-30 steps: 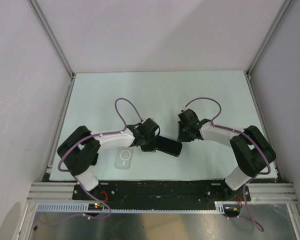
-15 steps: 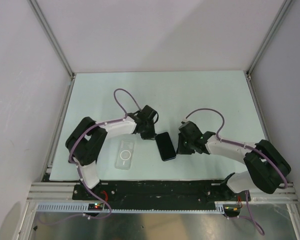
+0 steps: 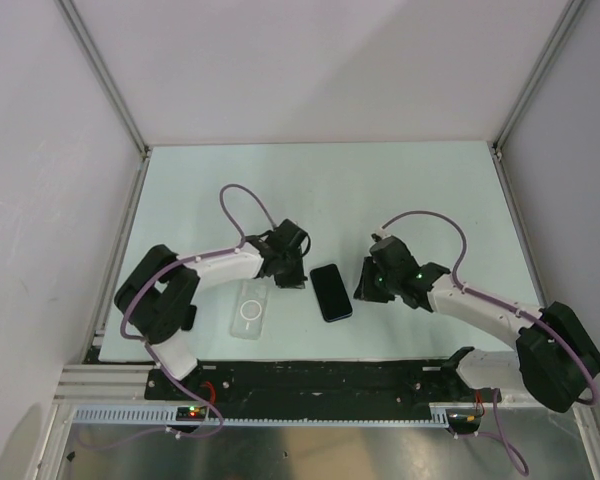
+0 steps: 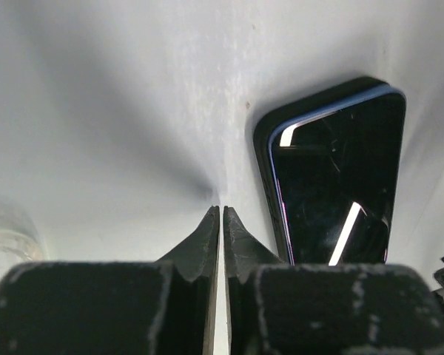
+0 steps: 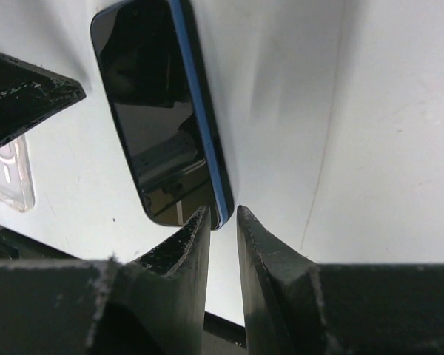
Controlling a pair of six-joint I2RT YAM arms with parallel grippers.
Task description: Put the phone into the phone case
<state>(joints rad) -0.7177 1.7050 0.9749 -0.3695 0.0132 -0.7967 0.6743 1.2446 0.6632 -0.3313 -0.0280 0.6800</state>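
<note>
Phone [image 3: 331,292]: glossy black glass-like screen, sharp reflections, fine scratches seen in left wrist view; edge band smooth w/ bluish sheen. Phone case [image 3: 250,309]: clear, smooth, plastic-looking shell, white ring on it. Surface [image 3: 400,180]: matt, pale, smooth, a few tiny specks. Left fingers [image 4: 200,248] & right fingers [image 5: 181,248]: matt black, grainy, whitish scuffs along edges. Left arm link [image 3: 220,268]: smooth white plastic-looking shell. Frame rail [image 3: 100,75]: brushed metal, prob. aluminium. Metal sheet [image 3: 310,450] at near edge: dull, streaky.
</note>
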